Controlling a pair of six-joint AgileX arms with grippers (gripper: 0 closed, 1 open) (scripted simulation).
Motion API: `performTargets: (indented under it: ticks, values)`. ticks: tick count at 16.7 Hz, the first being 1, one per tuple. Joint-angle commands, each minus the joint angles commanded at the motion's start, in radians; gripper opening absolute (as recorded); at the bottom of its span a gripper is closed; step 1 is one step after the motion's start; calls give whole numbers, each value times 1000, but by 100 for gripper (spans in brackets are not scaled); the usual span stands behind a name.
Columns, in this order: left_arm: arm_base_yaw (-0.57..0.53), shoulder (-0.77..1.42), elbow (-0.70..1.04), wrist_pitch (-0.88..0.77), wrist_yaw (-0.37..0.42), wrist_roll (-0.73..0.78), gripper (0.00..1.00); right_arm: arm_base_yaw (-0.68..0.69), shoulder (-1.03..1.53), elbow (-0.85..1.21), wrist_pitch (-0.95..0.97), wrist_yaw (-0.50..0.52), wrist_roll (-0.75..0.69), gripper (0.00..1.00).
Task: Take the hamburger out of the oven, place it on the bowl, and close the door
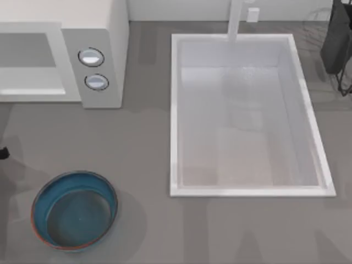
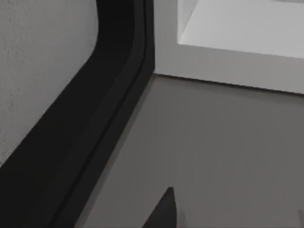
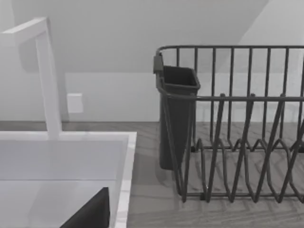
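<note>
**Oven open, bowl empty: nothing started yet**

The oven (image 1: 63, 52) is seen at the upper left of the top view, its door (image 1: 30, 60) open, but the hamburger cannot be seen. The bowl (image 1: 75, 210) sits empty at lower left. How far either pincer is open cannot be told. By the look of it, the hamburger must be taken out first; the sink (image 1: 247, 190) is not involved.

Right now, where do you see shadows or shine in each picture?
Top view: a soft shadow lies on the table right of the bowl, and pale shine sits on the sink floor under the faucet. Left wrist view: even light, with a dark band beside the oven. Right wrist view: the dish rack throws striped shadows on the counter.
</note>
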Motion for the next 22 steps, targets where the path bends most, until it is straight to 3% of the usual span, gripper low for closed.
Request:
performTargets:
  ticks: [6, 17, 22]
  values:
    - [-6, -95, 15, -103, -3, 1, 0, 0, 0, 0, 0, 0, 0, 100]
    - [-4, -594, 57, -657, -9, 1, 0, 0, 0, 0, 0, 0, 0, 100]
    - [-4, -628, 61, -692, -10, 1, 0, 0, 0, 0, 0, 0, 0, 100]
